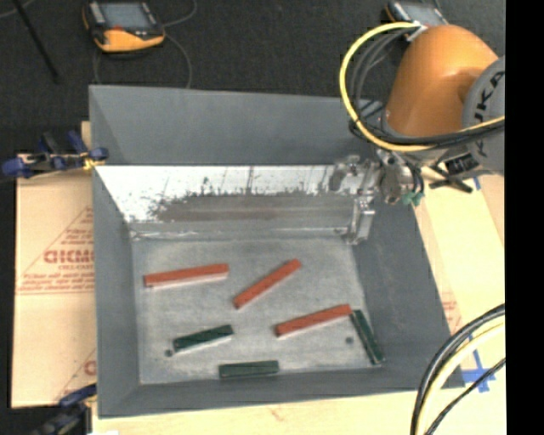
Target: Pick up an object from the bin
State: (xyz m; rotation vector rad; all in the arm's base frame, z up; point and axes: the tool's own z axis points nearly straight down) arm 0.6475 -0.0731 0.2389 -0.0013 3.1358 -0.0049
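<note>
The gripper (364,212) is hanging over the back right corner of the bin (115,280), its claw's width impossible to tell, while the nearest orange bar (267,283) is lying flat mid-floor, likely light, stiff and smooth, best pinched across its narrow middle

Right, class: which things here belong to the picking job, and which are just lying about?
Job: grey metal bin; gripper, at its back right; left orange-red stick; middle orange-red stick; right orange-red stick; left dark green stick; front dark green stick; right dark green stick.
Lying about: orange-and-black handheld device, outside the bin.
</note>
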